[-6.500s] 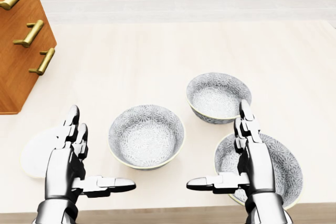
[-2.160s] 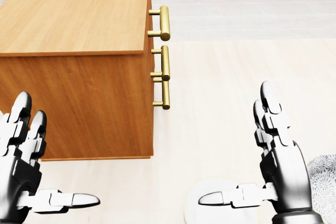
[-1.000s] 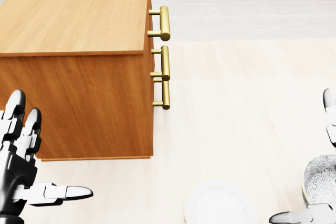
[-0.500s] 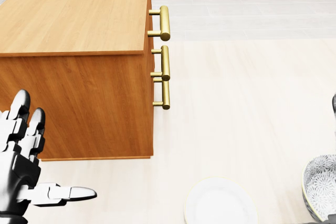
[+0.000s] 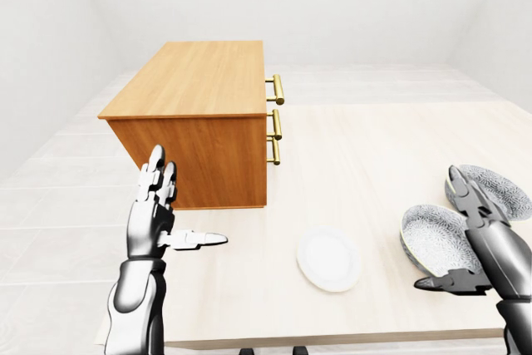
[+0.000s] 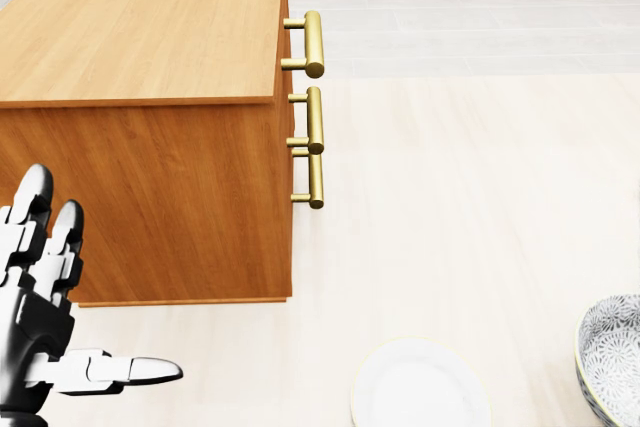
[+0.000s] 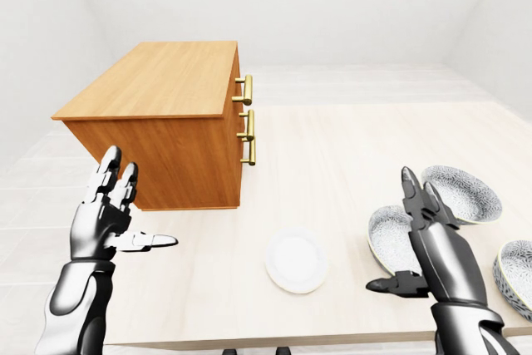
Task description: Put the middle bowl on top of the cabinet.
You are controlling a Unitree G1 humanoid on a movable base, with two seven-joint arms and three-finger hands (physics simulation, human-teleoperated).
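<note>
Right hand point(image 7: 440, 257) (fingers spread) beside upright bowl point(image 7: 388, 234).

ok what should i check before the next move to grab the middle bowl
1. Middle bowl in view: ok. The right-eye view shows it between the near bowl and the edge bowl.
2. Right robot hand open: ok, fingers spread.
3. Right robot hand lined up on the middle bowl: cannot tell. In that view it stands between the near bowl and the middle bowl.
4. Bowl grasped: not ok, no fingers close round any bowl.
5. Left robot hand out of the way: ok. It is open, holds nothing and is at the view's left by the cabinet.
6. Cabinet top free: ok, nothing shows on it.
</note>
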